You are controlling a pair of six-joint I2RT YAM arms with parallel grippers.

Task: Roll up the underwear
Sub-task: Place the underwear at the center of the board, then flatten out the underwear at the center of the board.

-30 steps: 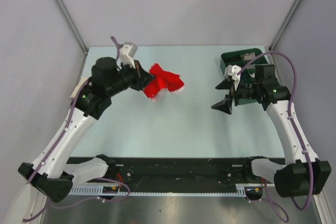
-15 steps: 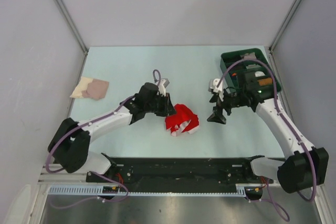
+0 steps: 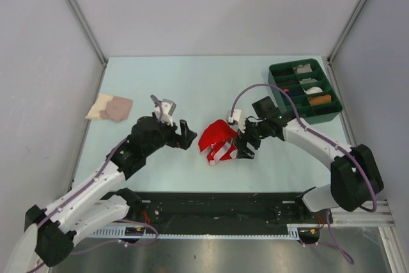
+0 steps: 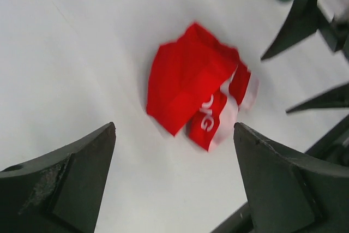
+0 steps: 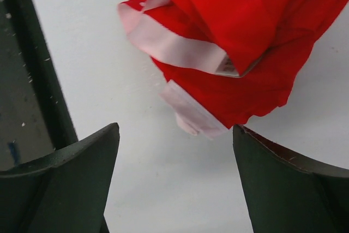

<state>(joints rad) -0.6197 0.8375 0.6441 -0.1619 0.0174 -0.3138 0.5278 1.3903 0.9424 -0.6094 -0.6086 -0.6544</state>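
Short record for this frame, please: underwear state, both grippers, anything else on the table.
underwear: crumpled red heap, white trim showing, not rolled, lying on the table
left gripper: fingers open, empty, just left of the underwear, apart from it
right gripper: fingers open, empty, at the underwear's right edge; contact cannot be told
cloth: beige and pink, folded, at the left edge
tray: green, with compartments, at the far right corner

I released the underwear (image 3: 217,142), left gripper (image 3: 183,135) now at its 9 o'clock | right gripper (image 3: 243,146) moved in at 3 o'clock
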